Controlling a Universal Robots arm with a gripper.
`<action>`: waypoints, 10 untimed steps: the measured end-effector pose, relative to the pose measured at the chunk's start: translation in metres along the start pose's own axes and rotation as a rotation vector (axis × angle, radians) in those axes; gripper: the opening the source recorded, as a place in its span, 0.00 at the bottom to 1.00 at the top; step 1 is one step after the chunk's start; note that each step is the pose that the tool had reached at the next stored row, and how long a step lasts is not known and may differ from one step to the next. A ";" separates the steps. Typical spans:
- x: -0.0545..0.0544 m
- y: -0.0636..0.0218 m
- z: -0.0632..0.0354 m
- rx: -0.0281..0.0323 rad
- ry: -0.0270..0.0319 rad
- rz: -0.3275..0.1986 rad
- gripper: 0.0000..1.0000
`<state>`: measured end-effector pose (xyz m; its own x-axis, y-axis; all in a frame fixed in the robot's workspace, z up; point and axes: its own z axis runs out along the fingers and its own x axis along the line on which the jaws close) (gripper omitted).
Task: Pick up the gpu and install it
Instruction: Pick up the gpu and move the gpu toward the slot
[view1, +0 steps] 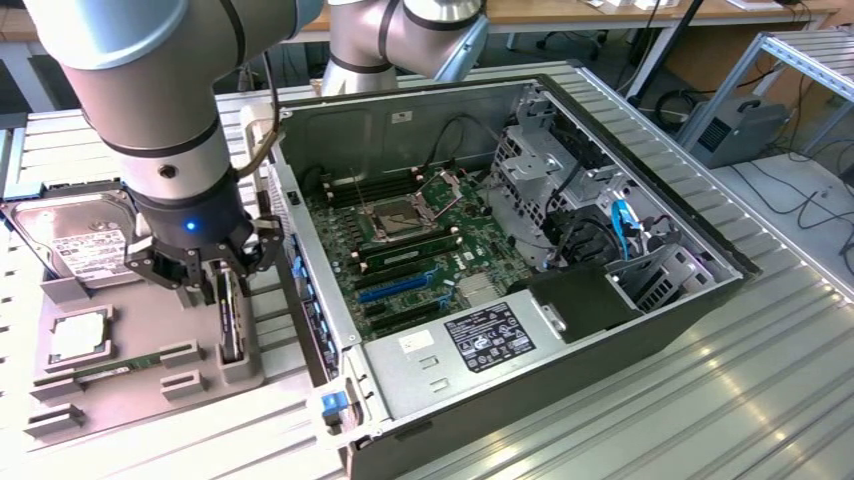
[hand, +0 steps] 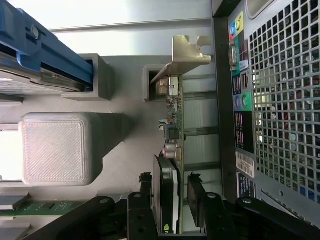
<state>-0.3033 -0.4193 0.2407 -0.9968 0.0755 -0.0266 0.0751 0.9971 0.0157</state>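
Unreadable: hard drive label (view1: 96, 252), power supply label (view1: 487, 338).

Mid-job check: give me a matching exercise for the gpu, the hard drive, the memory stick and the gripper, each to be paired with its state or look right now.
Column one:
1. gpu
2. hard drive
3. memory stick
4. gripper

Column two:
A. silver, white label facing up
B. standing on edge in a gray holder
C. open, one finger on either side of the card
D. narrow and green, standing on edge

Pairs: 1-B, 2-A, 3-D, 4-C
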 end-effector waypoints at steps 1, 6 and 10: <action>0.000 0.0000 0.0002 0.0001 0.0002 0.000 0.42; 0.000 0.0000 0.0005 0.0000 0.0000 0.000 0.42; 0.000 0.0000 0.0005 0.0000 0.0000 0.000 0.27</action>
<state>-0.3033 -0.4193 0.2402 -0.9968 0.0755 -0.0266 0.0751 0.9971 0.0157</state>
